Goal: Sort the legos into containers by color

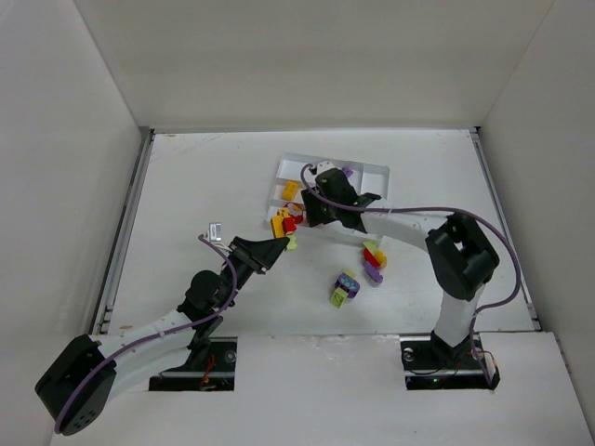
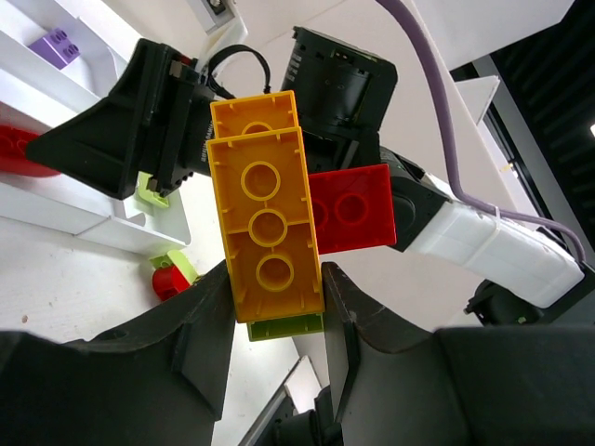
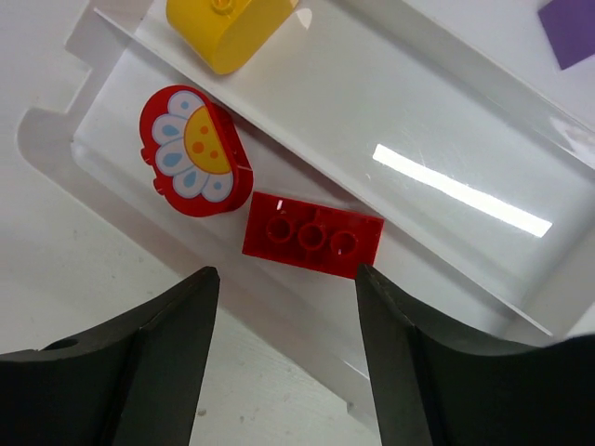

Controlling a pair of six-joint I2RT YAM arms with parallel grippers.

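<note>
Over tray [image 1: 367,177], right claw [image 3: 286,288] wide, empty; red, yellow, purple pieces [image 3: 311,237] already slotted; left claw [image 2: 277,288] clamps yellow brick clump [image 2: 265,232]; loose legos [image 1: 373,265] on counter [image 1: 204,177] unsorted, so roughly halfway.

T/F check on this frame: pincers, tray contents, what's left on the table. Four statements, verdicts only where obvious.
1. The left pincer is clamped on a yellow brick. True.
2. The right pincer holds the red flower piece. False: it is open and empty, and the piece lies in a tray slot below it.
3. The red three-stud brick lies in the same slot as the flower piece. True.
4. Every brick is already in the tray. False: loose bricks lie on the table near the right arm.
</note>
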